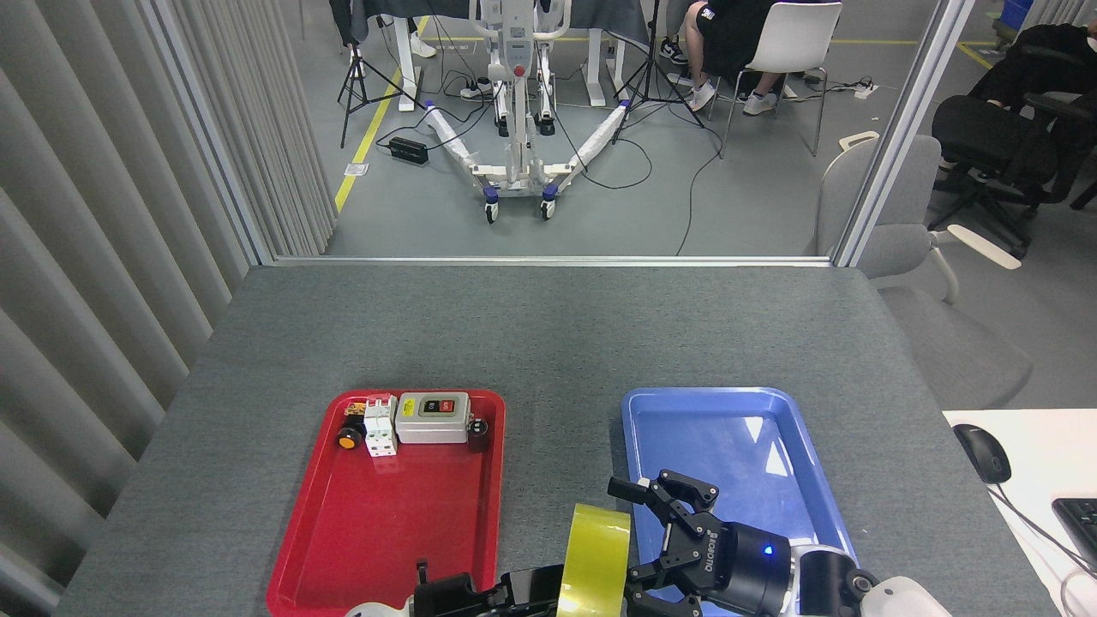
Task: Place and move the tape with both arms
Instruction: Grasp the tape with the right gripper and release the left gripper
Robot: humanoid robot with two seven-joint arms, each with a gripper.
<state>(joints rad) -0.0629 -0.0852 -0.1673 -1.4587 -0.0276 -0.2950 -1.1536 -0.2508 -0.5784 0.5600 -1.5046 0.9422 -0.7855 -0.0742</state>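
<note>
Head view: the tape (594,559), translucent yellow, stands on edge, seemingly clamped by the left gripper (540,591). Just right of it, the right gripper (647,531) spreads its fingers over the blue tray (651,411); the red tray (300,548) lies left.

grey floor (754,206), pleated wall (111,197), white chair (793,43)

The tabletop (548,334) I worked over looked like matt grey felt-like cloth, slightly rough. The red tray (386,523) and blue tray (728,428) were smooth glossy plastic, the blue one throwing bright glare. The tape (594,561) had a shiny, translucent yellow film. My right gripper (656,536) was matt black.
</note>
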